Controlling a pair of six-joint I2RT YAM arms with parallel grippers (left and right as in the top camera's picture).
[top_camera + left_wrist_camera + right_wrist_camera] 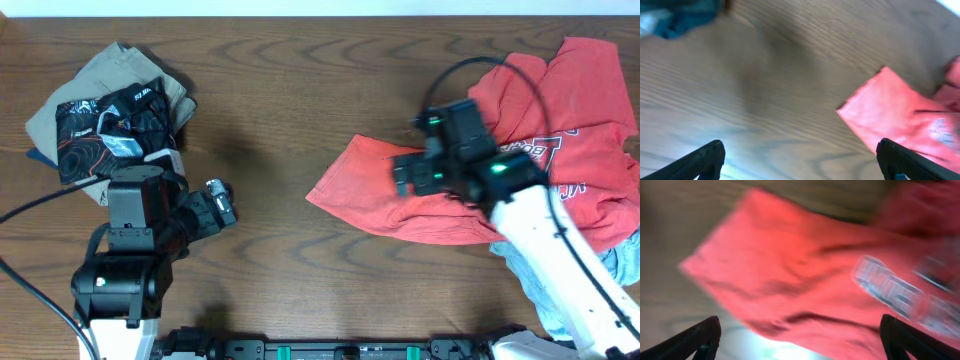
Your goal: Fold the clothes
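Note:
A red T-shirt (560,140) with white lettering lies crumpled at the right of the table, one sleeve spread toward the middle. It also shows in the right wrist view (805,270) and in the left wrist view (900,120). My right gripper (405,175) hovers over the shirt's left part, open and empty (800,340). My left gripper (222,200) is open and empty over bare wood (800,160), left of the shirt. A folded stack of a khaki garment and a black patterned garment (110,120) lies at the back left.
A light blue garment (560,275) lies partly under the red shirt at the front right. A blue cloth edge (680,20) shows in the left wrist view at the top left. Bare brown wood (290,90) lies between the stack and the shirt.

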